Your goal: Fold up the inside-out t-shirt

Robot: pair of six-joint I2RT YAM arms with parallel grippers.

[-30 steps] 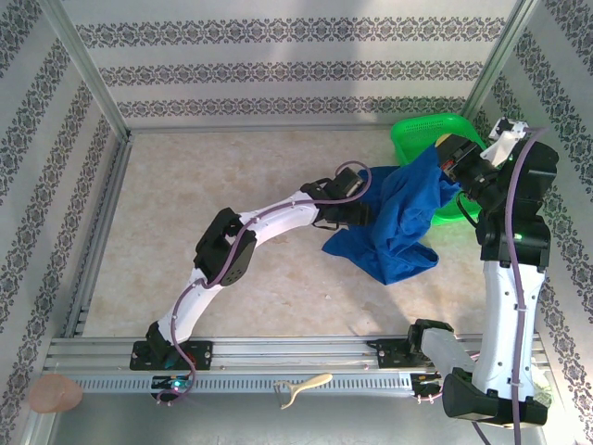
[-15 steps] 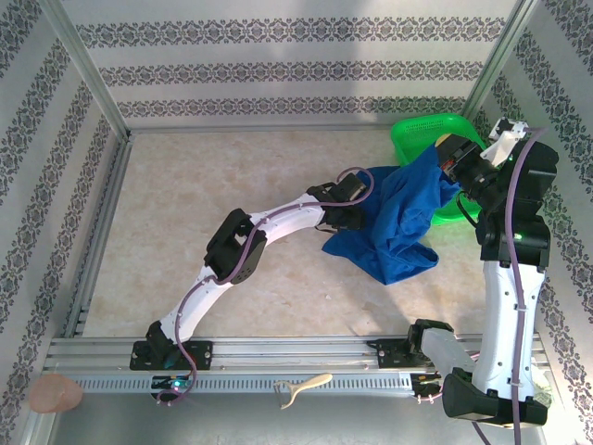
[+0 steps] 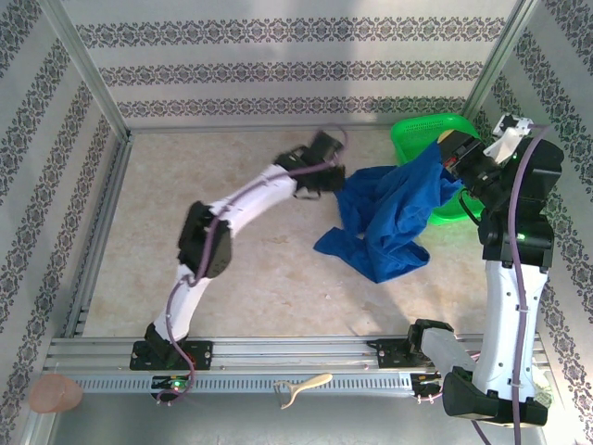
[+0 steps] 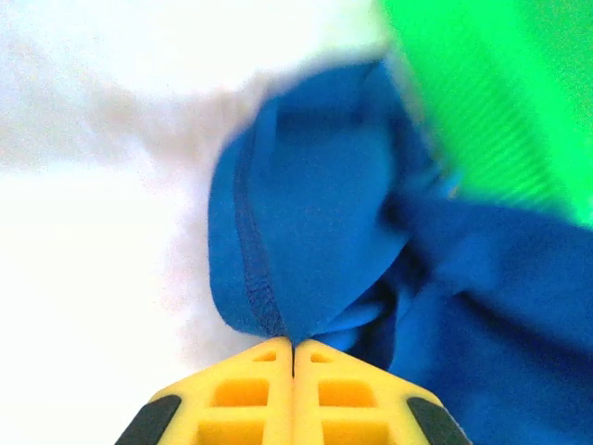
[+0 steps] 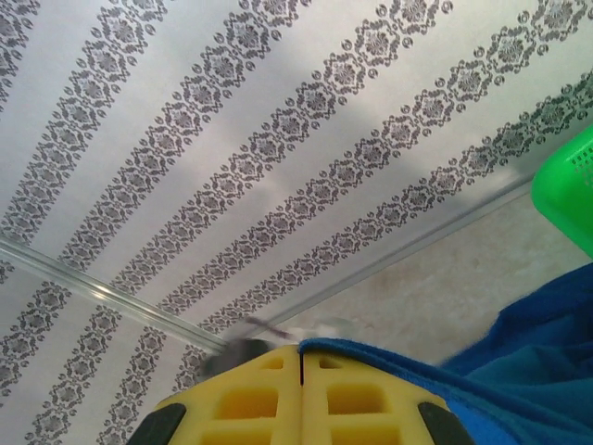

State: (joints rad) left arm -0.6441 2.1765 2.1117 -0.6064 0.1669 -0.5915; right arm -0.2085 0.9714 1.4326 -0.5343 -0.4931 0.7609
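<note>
The royal-blue t-shirt (image 3: 384,222) hangs bunched between both grippers, its lower part trailing on the table right of centre. My left gripper (image 3: 339,185) is at the shirt's left edge. In the left wrist view its yellow fingers (image 4: 259,371) are shut on a stitched hem of the t-shirt (image 4: 306,241). My right gripper (image 3: 445,159) holds the shirt's upper right corner raised in front of the basket. In the right wrist view the right gripper (image 5: 301,352) is shut with the t-shirt's blue edge (image 5: 519,371) coming out between the fingers. No chest graphic shows.
A green mesh basket (image 3: 419,132) stands at the back right corner, partly behind the shirt. Patterned walls close off the back and both sides. A cream hook-shaped tool (image 3: 304,387) and a peach-coloured object (image 3: 54,393) lie by the near rail.
The left gripper has shut on the shirt's left hem and moved up toward the back, drawing that edge with it. The right arm has stayed put.
</note>
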